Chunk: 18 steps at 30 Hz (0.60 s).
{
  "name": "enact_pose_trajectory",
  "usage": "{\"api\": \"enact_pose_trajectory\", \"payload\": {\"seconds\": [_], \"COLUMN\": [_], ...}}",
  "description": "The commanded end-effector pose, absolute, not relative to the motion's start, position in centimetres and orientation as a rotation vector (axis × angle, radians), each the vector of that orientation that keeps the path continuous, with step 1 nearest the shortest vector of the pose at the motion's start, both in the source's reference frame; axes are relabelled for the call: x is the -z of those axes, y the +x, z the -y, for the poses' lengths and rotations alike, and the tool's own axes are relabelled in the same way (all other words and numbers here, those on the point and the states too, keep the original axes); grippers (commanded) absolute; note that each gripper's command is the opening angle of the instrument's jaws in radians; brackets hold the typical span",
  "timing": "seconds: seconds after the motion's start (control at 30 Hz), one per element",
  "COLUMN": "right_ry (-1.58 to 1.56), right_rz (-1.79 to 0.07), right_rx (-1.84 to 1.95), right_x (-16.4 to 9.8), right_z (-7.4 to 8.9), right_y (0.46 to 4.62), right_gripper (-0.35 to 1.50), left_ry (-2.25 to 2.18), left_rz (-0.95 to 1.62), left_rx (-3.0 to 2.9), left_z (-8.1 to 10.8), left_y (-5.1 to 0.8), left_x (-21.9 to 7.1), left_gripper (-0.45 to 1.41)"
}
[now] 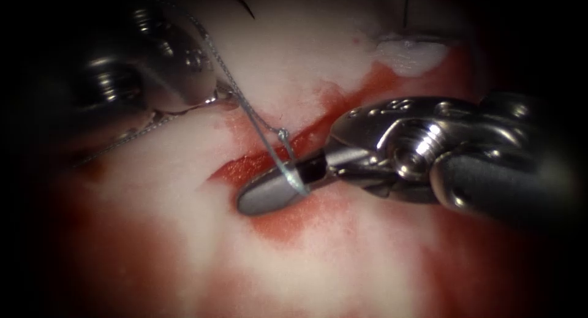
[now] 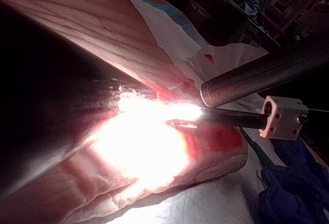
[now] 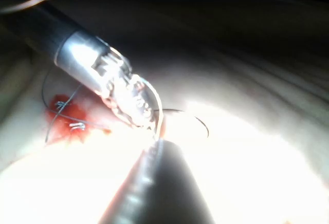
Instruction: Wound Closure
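The right arm's steel needle driver (image 1: 275,192) has the thin silver thread (image 1: 245,103) looped around its jaws over the red cut (image 1: 257,162) in the pale tissue (image 1: 153,189); the left tool's (image 1: 211,97) grip at the far left cannot be told.

Research lab bench, not an operating room. Slab of pork tissue (image 2: 205,157) lying on a wooden tabletop (image 2: 92,23), with a blue-edged white pad (image 2: 169,34) spread beneath toward 1 o'clock. Crumpled blue cloth (image 2: 293,188) dumped at 4 o'clock. Bare metal shaft (image 2: 262,75) and a white mounting block (image 2: 282,117) at 3 o'clock. Dim clutter of equipment behind, at 1 o'clock.
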<state>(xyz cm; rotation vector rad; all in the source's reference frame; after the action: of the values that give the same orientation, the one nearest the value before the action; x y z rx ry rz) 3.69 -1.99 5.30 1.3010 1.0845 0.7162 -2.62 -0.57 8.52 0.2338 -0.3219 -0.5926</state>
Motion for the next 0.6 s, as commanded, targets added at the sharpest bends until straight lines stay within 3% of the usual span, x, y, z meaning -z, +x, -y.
{"api": "enact_pose_trajectory", "payload": {"seconds": [0.03,0.27,0.6], "right_ry": [1.319,1.241,1.142], "right_rz": [-1.104,-1.297,-1.449], "right_rx": [-0.739,-1.079,-1.238], "right_x": [-5.29,-5.29,-5.5], "right_z": [1.87,1.68,1.51], "right_y": [3.78,3.71,3.46], "right_gripper": [-0.35,-0.35,-0.35], "left_ry": [0.235,0.343,0.383], "left_rz": [0.323,0.323,0.333], "left_rx": [0.595,0.649,0.656], "left_z": [0.46,0.77,0.87], "left_y": [-2.68,-2.9,-2.98], "left_x": [-8.48,-8.64,-8.55], "left_gripper": [-0.45,-0.45,-0.45]}}
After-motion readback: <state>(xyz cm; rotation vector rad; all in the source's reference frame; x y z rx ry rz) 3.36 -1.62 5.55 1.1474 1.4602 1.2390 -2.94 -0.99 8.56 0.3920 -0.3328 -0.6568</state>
